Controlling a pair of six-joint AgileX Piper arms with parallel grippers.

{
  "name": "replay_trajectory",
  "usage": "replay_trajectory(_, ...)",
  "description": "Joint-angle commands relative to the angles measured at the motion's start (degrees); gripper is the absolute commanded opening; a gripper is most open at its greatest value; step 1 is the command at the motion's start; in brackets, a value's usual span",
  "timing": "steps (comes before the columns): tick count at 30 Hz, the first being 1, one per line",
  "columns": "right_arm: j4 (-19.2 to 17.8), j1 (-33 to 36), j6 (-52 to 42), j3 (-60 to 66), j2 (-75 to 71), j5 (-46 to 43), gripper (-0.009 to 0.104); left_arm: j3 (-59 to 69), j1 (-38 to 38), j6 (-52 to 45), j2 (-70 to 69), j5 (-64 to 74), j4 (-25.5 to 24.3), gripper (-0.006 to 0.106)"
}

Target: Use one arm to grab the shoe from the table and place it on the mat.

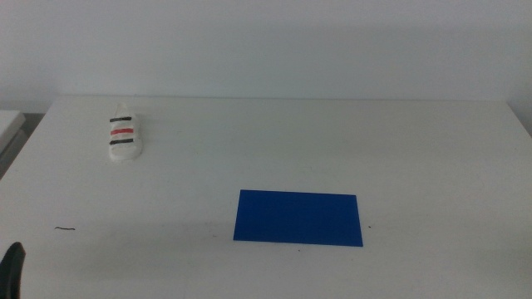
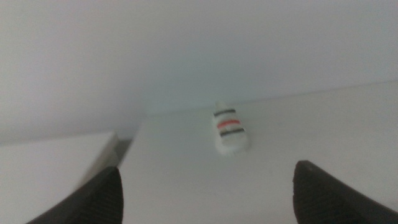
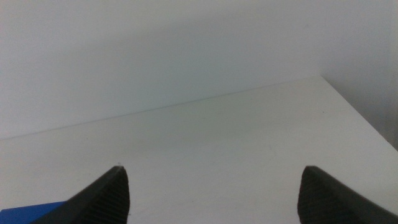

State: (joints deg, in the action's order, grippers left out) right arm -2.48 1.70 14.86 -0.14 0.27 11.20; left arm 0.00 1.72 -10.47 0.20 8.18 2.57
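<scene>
the shoe (image 1: 124,137) lies at the far left of the surface (image 1: 274,149), heel end toward the back wall, upright on its chunky sole with its three straps facing up. the mat (image 1: 298,218) lies flat near the front middle, well apart from the shoe, with nothing on it.

nothing is gripped yet, so from where i stand the step in hand looks like the reach. the left claw (image 2: 205,193) is the natural one for it: its wrist view has the shoe (image 2: 230,129) almost straight ahead between the two dark jaws, which stand wide apart and hold nothing. in the middle view only a dark sliver of that claw (image 1: 12,264) shows at the bottom left corner. to do it well, i'd bring the claw over the shoe's middle, close across the narrow width of the sole rather than along its length, and keep it level on the way over (the mat is only somewhat longer than the shoe, so the lining-up matters).

the right claw (image 3: 211,193) waits with jaws apart and empty, a corner of the mat (image 3: 31,211) just beside its one jaw.

a small dark thread-like mark (image 1: 65,227) lies on the surface at front left, off the direct line. i see nothing standing between shoe and mat.
</scene>
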Motion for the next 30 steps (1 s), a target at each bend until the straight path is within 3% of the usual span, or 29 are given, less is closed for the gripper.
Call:
replay_trajectory(1, -0.33, 0.11, -0.21, 0.14, -0.27, -0.55, 0.079, -0.9, 0.12, 1.95, 1.2, 0.81, 1.76, 0.094)
replay_trajectory(13, -0.33, 0.11, -0.21, 0.14, -0.27, -0.55, 0.079, -55.38, 0.5, 4.58, 59.74, 35.65, 2.23, 0.094)
replay_trajectory(22, -0.33, 0.11, -0.21, 0.14, -0.27, -0.55, 0.079, -84.13, 0.5, 19.63, 93.05, 43.25, 0.96, 0.094)
replay_trajectory(30, -0.33, 0.11, -0.21, 0.14, -0.27, -0.55, 0.079, -102.03, 0.5, 22.6, 116.16, 44.09, 0.81, 0.094)
